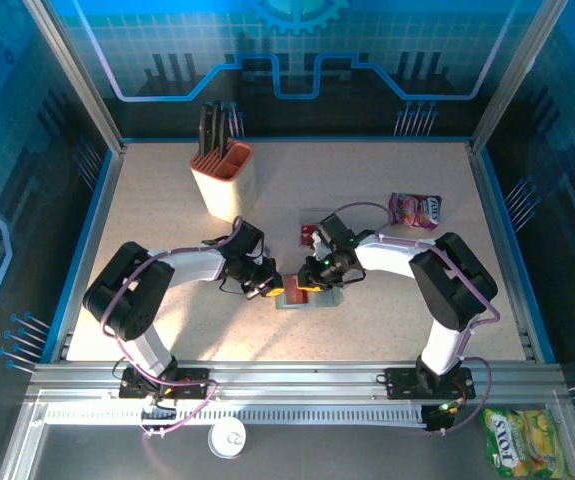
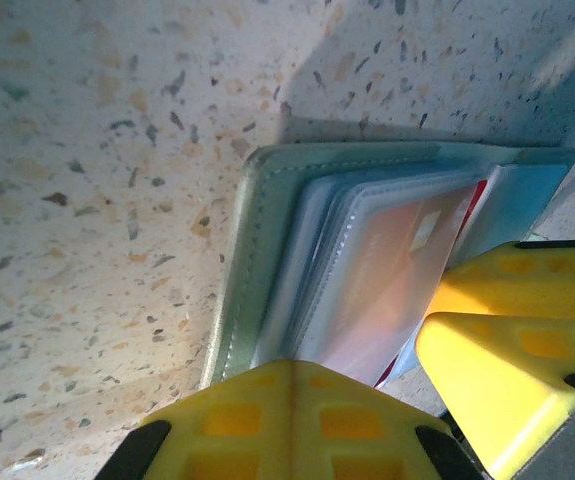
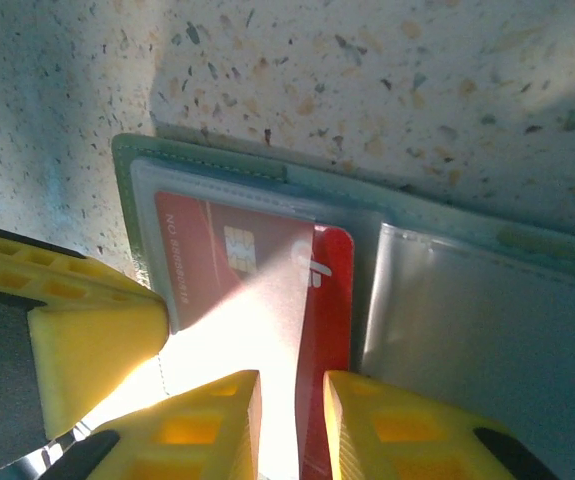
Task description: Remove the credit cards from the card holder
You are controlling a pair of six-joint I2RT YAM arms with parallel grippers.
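Note:
The card holder (image 1: 307,298) lies open and flat at the table's middle, grey-green with clear sleeves (image 2: 267,210) (image 3: 447,320). A red credit card (image 3: 237,270) with a chip sits in its left sleeve, and a red card edge (image 3: 335,290) sticks out beside it. My right gripper (image 3: 292,420) (image 1: 319,278) has its jaws a narrow gap apart, tips down astride that red edge. My left gripper (image 2: 297,375) (image 1: 265,288) is shut, its joined tips pressing on the holder's left panel.
A beige knife block (image 1: 222,180) stands at the back left. A pink snack packet (image 1: 415,210) lies at the back right. A small flat item with red on it (image 1: 310,232) lies behind my right wrist. A yellow packet (image 1: 525,440) sits off the table, front right.

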